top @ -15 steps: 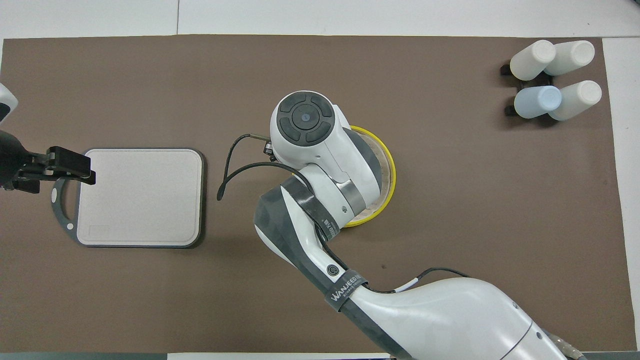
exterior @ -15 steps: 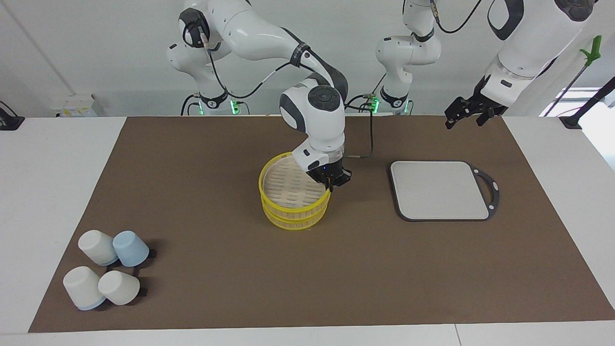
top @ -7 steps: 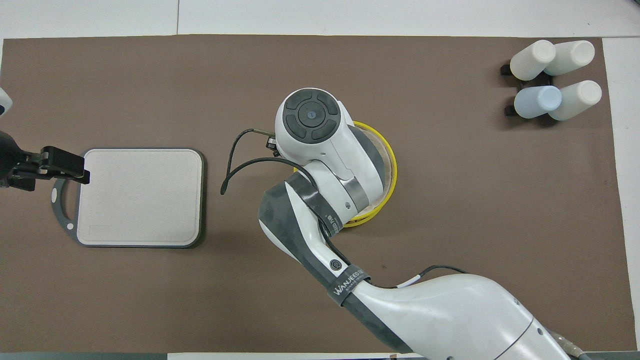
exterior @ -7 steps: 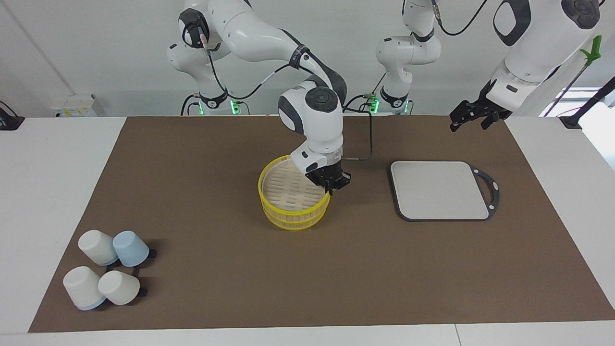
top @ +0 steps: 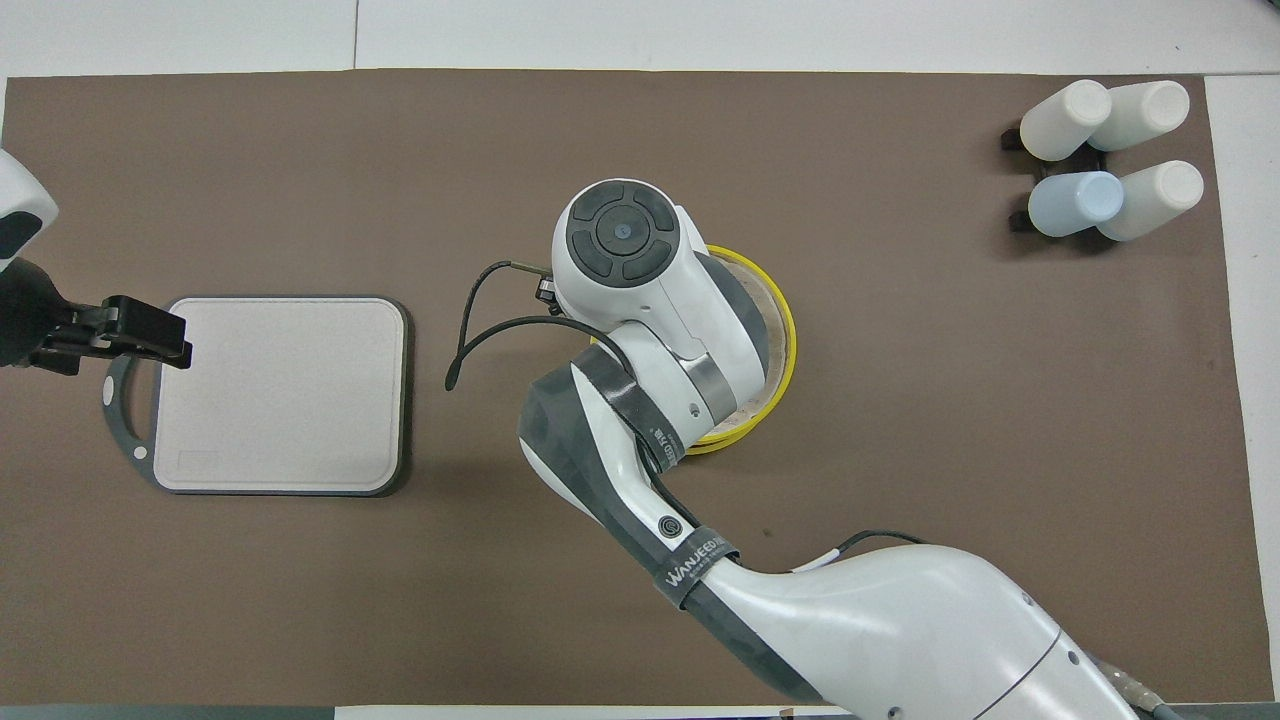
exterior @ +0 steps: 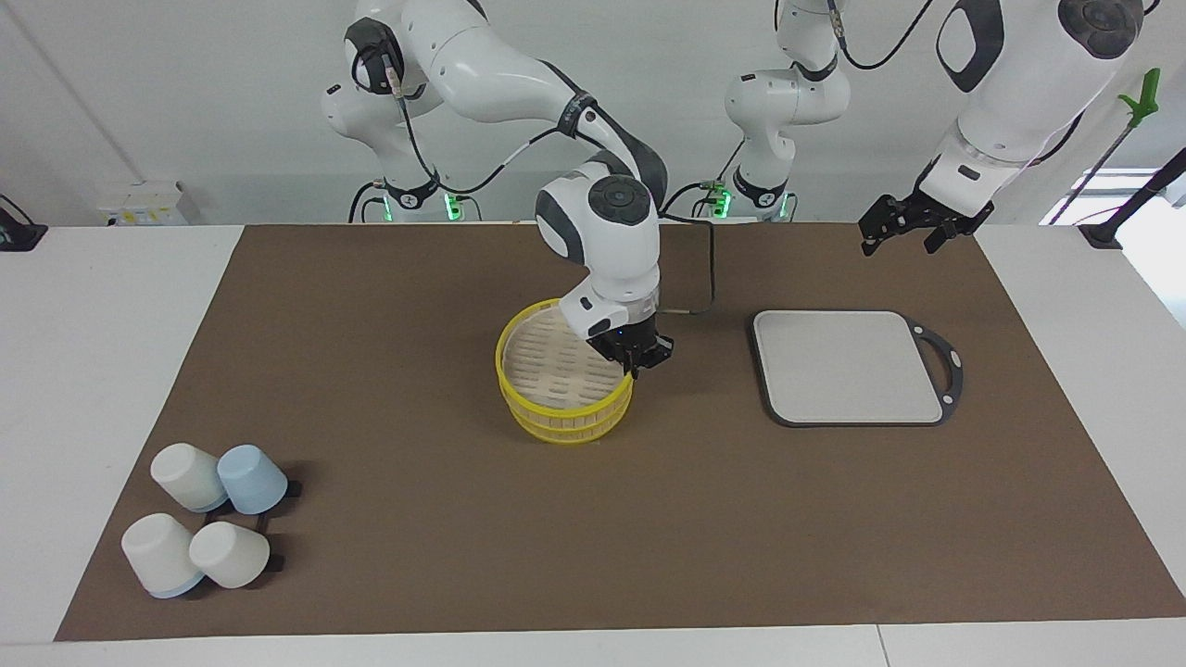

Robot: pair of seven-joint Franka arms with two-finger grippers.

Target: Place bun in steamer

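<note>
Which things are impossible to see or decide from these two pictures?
- Bun: visible in neither view, so where it lies is unknown.
- Steamer, overhead view: the right arm covers most of it.
- Right gripper, facing view: shut at the steamer rim; whether it pinches the rim cannot be told.
- Left gripper, overhead view: its arm is cut off by the edge.

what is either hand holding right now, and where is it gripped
The right hand is shut on the yellow rim of the steamer's top tier, at the edge toward the grey board. The left hand hangs open over the mat, holding nothing.
</note>
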